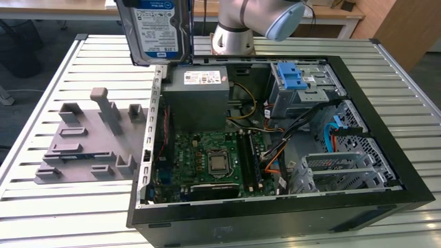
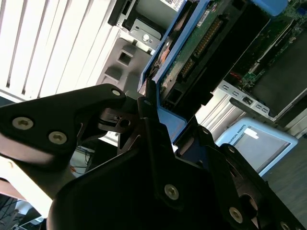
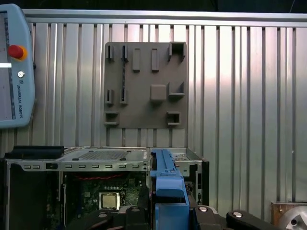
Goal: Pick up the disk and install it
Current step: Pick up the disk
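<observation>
Ribbed metal slats made up the desk (image 1: 62, 212), which carried an open computer case (image 1: 276, 213) lying on its side and a grey fixture board (image 1: 82, 139) beside it, toward the exterior view's left. The arm (image 1: 256, 18) rose behind the case.

In the second wrist view the end effector (image 2: 170, 117) was closed on the disk (image 2: 201, 43), with its black fingers (image 2: 151, 124) pressed against the disk's two sides near one end. The disk's green circuit-board face and a blue rail (image 2: 169, 45) along its edge reached away from the fingers. In the exterior view the disk hung upright in the air, clear of the desk, with its blue-and-white label facing the camera. Its lower end was just above the case's rear corner.

Below the end effector and the disk it held stood the grey metal box (image 1: 200, 101) with a white sticker, inside the case. Farther from the end effector, toward the exterior view's right, a blue latch (image 1: 292, 77) sat on a metal cage. The motherboard (image 1: 206, 160) lay in the case floor beyond the grey box, well apart from the disk.

In the first wrist view, the fixture board lay flat on the slats beyond the case. A teach pendant (image 3: 14, 72) with a red button rested at the edge of the desk, well away from the end effector.
</observation>
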